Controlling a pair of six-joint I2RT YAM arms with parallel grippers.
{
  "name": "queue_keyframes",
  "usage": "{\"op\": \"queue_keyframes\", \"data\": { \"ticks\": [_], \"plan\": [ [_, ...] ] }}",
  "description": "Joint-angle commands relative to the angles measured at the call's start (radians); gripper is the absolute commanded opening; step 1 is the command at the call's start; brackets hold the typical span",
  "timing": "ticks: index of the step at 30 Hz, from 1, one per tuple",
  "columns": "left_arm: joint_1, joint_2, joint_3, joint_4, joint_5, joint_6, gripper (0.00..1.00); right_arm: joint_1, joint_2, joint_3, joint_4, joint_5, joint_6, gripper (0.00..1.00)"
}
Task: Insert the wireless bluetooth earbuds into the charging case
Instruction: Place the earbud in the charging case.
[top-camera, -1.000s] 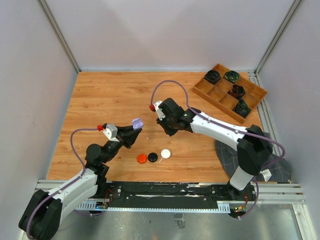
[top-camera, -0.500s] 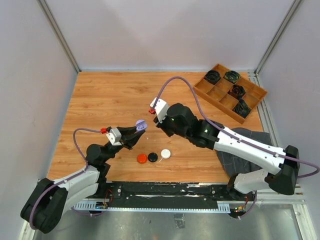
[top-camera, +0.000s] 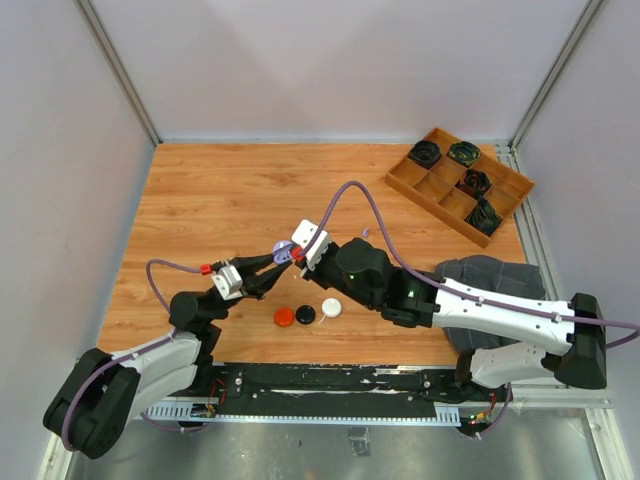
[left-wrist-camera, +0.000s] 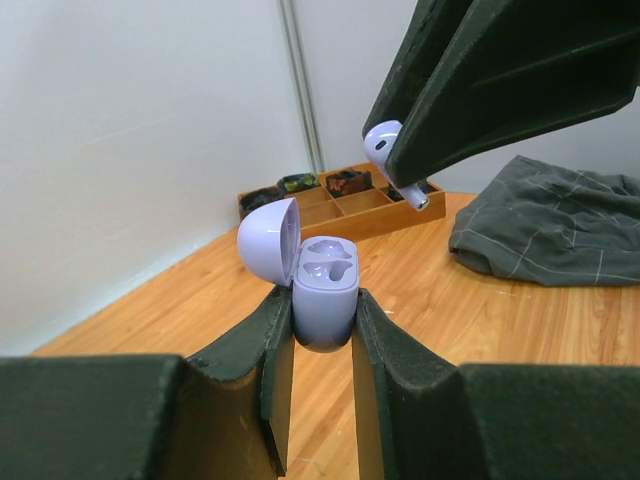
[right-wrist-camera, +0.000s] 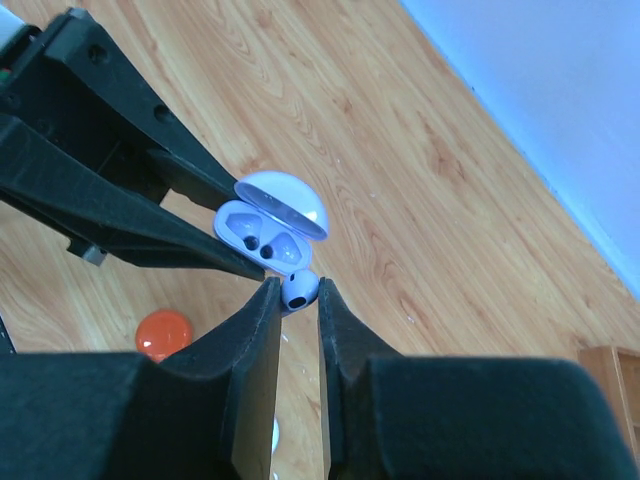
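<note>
Pale purple stemmed plastic earbud (right-wrist-camera: 300, 288) is pinched in my right gripper (right-wrist-camera: 296, 302), hovering just beside the open lilac clamshell charging case (left-wrist-camera: 325, 288), which my left gripper (left-wrist-camera: 322, 318) clamps. Both sockets look empty, so I judge that insertion is not yet done.

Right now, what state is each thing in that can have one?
pale purple charging case: lid open, wells empty, held off the table.
pale purple earbud: pinched, near the case, not inserted.
left gripper: shut on the case.
right gripper: shut on the earbud.
</note>
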Motion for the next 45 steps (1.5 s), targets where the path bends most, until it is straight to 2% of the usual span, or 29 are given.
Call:
{"op": "queue_keyframes", "data": {
  "ticks": [1,12,45],
  "plan": [
    [0.005,-0.019,-0.017,0.059,0.012,0.042,0.00,0.039,0.018,-0.019,0.155,0.058,-0.047,0.10],
    [0.006,-0.047,-0.019,0.040,0.012,0.039,0.00,0.059,0.077,-0.020,0.251,0.056,-0.098,0.10],
    [0.006,-0.075,-0.007,0.008,0.002,0.000,0.00,0.074,0.111,-0.050,0.293,0.032,-0.173,0.09]
  ]
}}
